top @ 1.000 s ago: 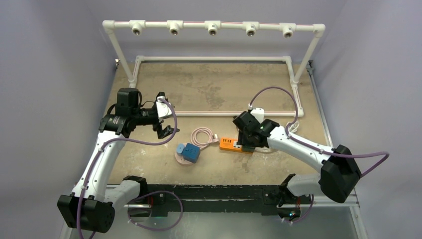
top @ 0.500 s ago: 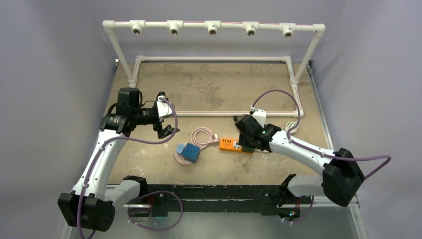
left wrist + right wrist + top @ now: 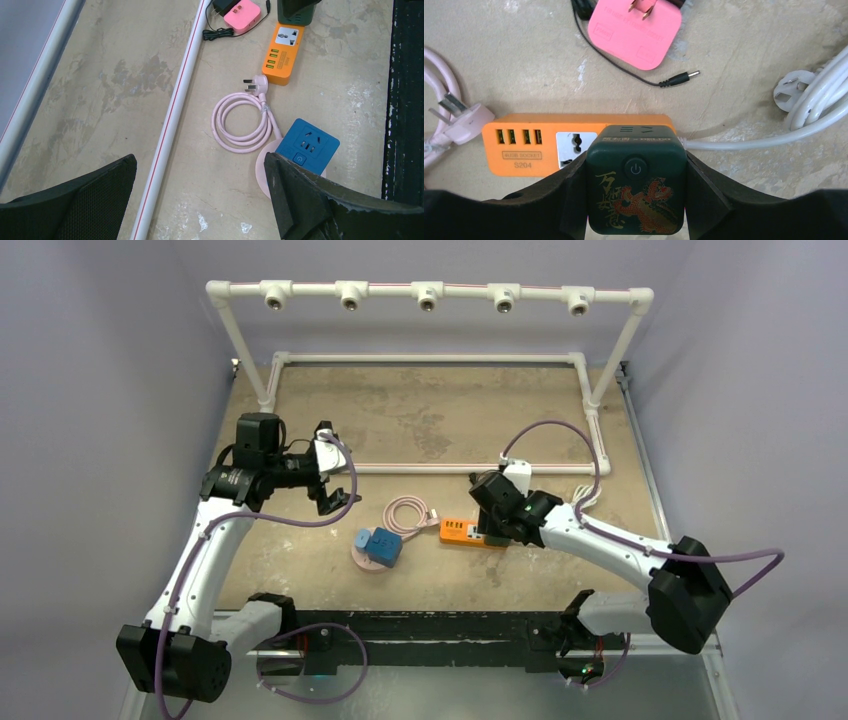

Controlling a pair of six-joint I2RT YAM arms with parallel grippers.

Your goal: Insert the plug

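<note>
- Green cube plug (image 3: 636, 182) is clamped between the fingers of my right gripper (image 3: 636, 196). It sits over the right half of the orange power strip (image 3: 524, 145), near table centre. I can't tell if it touches the strip yet.
- The prongs are under the cube and hidden. The universal socket (image 3: 574, 147) shows at about 10 o'clock of the cube, so I judge they may not be lined up. If I press down off-target, the prongs hit the plastic face and jam or bend.
- The strip lies loose with nothing pinning it. An off-axis push could skid or tip it. The white cable (image 3: 814, 100) at its 3 o'clock may also drag on it.
- The cube's sides look smooth. A hard push could twist it in the jaws, giving a tilted entry.
- There is clutter close by. The pink plug (image 3: 461, 122) is just beside the strip's 9 o'clock end. The pink adapter (image 3: 636, 30) is at 12 o'clock with its thin black lead between. A sliding strip would shove these.
- Left gripper (image 3: 200, 192) is spread wide and holds nothing. It hangs well apart at the strip's 9 o'clock, with the blue socket cube (image 3: 307, 146) between them. It isn't bracing the strip, so it gives no backup if things slide.
</note>
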